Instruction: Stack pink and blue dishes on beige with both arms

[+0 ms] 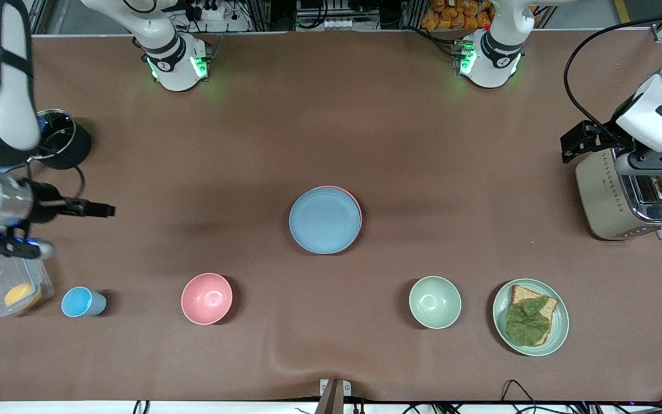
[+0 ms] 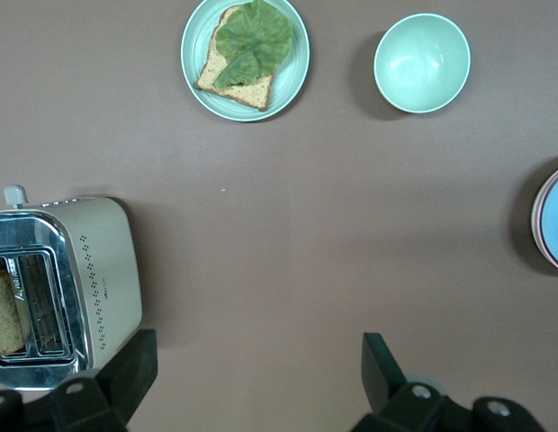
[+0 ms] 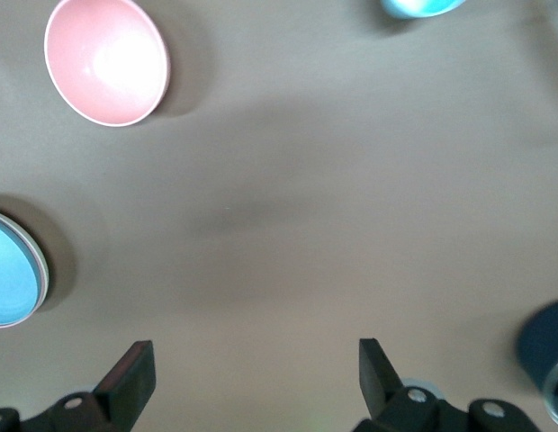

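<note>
centrally, blue plate (image 1: 324, 221) atop pink plate (image 1: 355, 202), left gripper (image 2: 256, 373), right gripper (image 3: 256, 373) spread, well apart

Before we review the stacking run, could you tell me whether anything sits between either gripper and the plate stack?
Nothing visible: bare tablecloth separates the left gripper and right gripper from the blue plate.

Even overhead light; soft shadows; right wrist view blurred.
</note>
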`<state>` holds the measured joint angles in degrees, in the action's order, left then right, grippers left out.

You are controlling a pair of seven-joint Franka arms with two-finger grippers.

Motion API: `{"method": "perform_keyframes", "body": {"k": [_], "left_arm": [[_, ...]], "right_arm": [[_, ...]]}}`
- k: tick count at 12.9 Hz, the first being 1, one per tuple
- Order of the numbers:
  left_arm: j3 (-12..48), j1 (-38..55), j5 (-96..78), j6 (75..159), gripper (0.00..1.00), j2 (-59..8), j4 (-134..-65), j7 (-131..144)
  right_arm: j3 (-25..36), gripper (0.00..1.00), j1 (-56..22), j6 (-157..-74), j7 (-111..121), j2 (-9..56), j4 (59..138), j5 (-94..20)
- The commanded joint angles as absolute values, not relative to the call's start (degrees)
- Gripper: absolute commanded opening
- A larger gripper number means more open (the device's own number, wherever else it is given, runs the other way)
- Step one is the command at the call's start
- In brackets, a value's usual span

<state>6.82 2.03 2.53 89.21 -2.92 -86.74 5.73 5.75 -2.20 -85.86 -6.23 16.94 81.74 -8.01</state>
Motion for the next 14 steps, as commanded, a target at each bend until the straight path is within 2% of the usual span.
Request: {"method": "perform_keyframes", "body": {"k": [1, 4, 7, 14], "left_arm": [[5.80, 2.81, 1.41, 88.33, 1.00, -1.76, -86.92, 4.57], [5.80, 2.81, 1.32, 88.33, 1.00, -1.76, -86.84, 4.57], [5.80, 2.81, 1.32, 88.33, 1.00, -1.76, -86.92, 4.40], [5.80, 2.81, 0.00, 88.59, 1.00, -1.67, -86.84, 4.48]], "right_arm": [[4.75, 1.00, -0.62, -84.38, -6.33, 9.42, 85.69, -5.10], [4.75, 1.00, -0.70, -84.20, -6.06, 5.38, 85.43, -0.20], [4.75, 1.00, -1.23, -83.24, -6.06, 3.70, 85.43, -0.35], [6.32, 1.00, -2.64, -85.25, -4.22, 3.25, 85.17, 0.35]]}}
